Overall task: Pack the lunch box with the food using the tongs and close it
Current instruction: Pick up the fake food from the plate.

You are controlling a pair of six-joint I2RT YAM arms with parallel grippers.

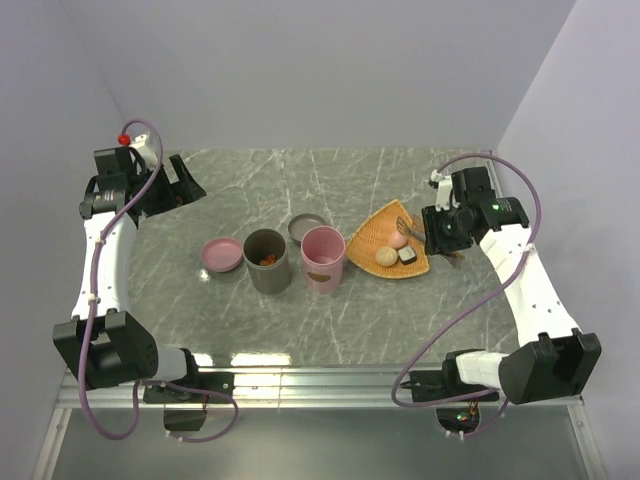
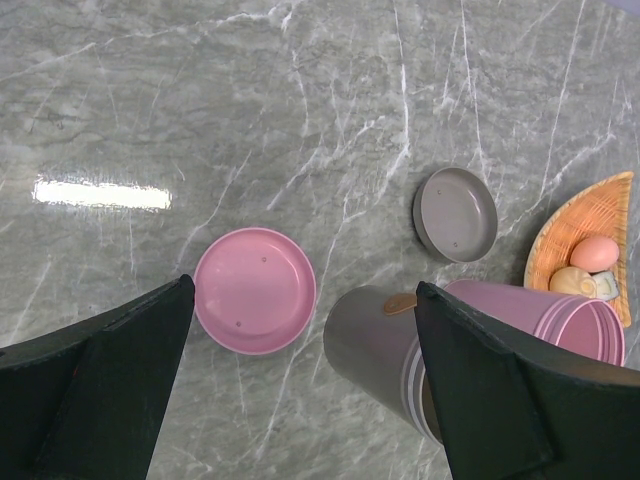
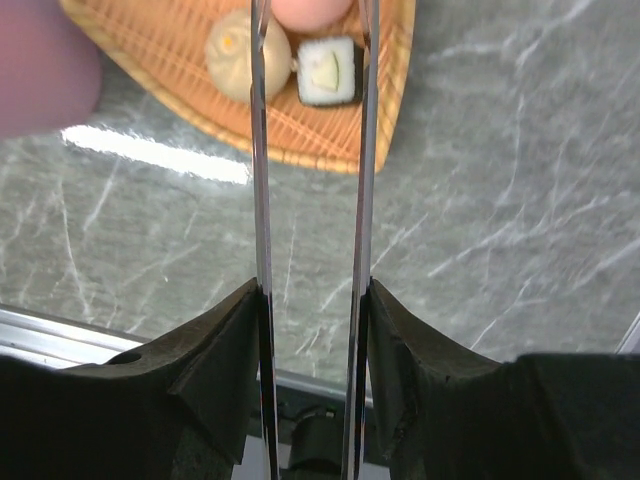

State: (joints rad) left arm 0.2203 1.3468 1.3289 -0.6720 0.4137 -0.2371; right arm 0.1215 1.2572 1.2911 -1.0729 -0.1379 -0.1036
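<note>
My right gripper (image 3: 312, 290) (image 1: 440, 232) is shut on the tongs (image 3: 262, 150), one silver arm pressed against each finger. The two arms reach over the orange woven tray (image 3: 170, 60) and flank the pink ball (image 3: 312, 10) (image 1: 398, 240); their tips run off the top of the right wrist view. A beige ball (image 3: 240, 55) and a dark block with a pale centre (image 3: 328, 72) lie beside the pink ball. The lunch box is a grey cup (image 1: 266, 260) holding orange-brown bits and a pink cup (image 1: 323, 258). My left gripper (image 2: 302, 300) (image 1: 170, 185) hangs open above the table's back left, holding nothing.
A pink lid (image 1: 222, 254) (image 2: 255, 290) lies left of the grey cup. A grey lid (image 1: 307, 228) (image 2: 456, 213) lies behind the two cups. The tray (image 1: 375, 238) sits right of the pink cup. The marble table's near edge is a metal rail (image 1: 320, 380).
</note>
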